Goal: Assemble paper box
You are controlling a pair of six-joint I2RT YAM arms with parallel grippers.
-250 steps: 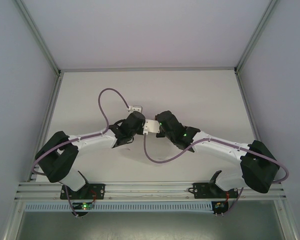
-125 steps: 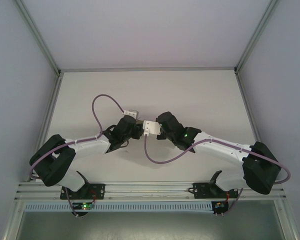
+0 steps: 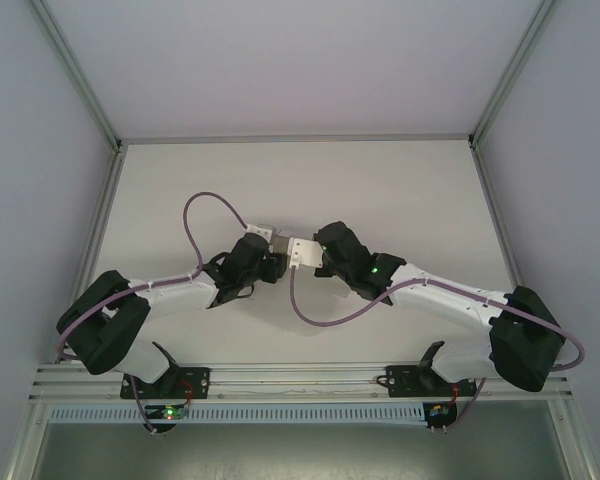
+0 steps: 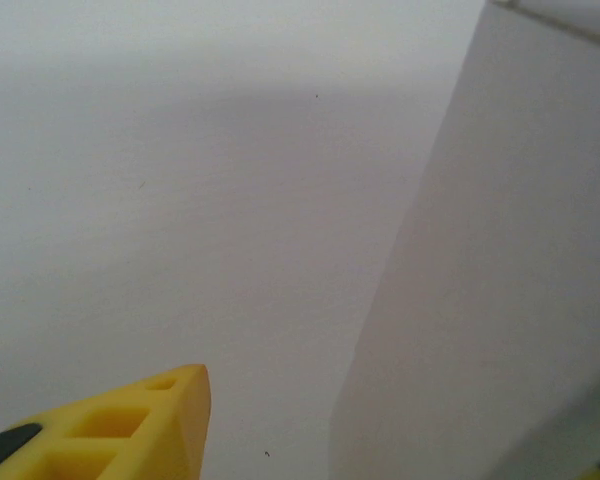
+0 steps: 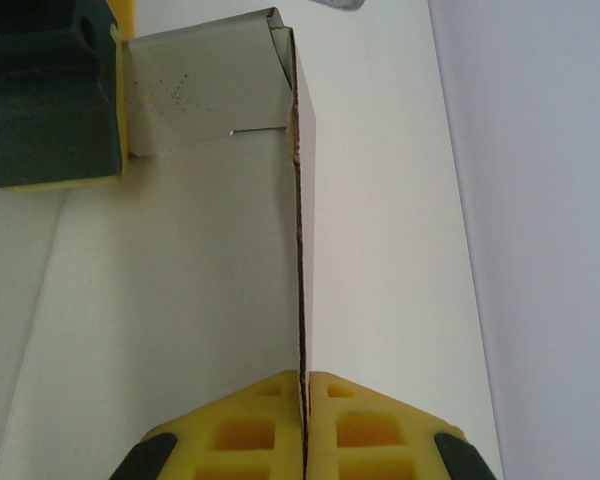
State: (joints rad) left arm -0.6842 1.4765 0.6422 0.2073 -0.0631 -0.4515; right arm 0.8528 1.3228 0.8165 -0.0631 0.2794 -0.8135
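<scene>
The paper box (image 3: 300,252) is a small white folded piece held off the table (image 3: 400,190) between the two arms. My right gripper (image 3: 316,256) is shut on the thin edge of one of its walls (image 5: 302,300), and both yellow fingertips (image 5: 270,400) press that edge. A bent flap (image 5: 200,95) stands at the far end, with a finger of the left gripper (image 5: 50,90) beside it. My left gripper (image 3: 277,263) is open. One yellow finger (image 4: 130,430) stands apart from a white panel of the box (image 4: 500,280).
Purple cables (image 3: 195,225) loop from both wrists over the white table. Grey side walls with metal frame rails (image 3: 80,90) close in the left, right and back. The arm bases (image 3: 165,385) sit on the near rail.
The left gripper has opened and let go of the box, and its wrist has drawn back a little to the left. The right gripper keeps its hold, shifted only slightly.
</scene>
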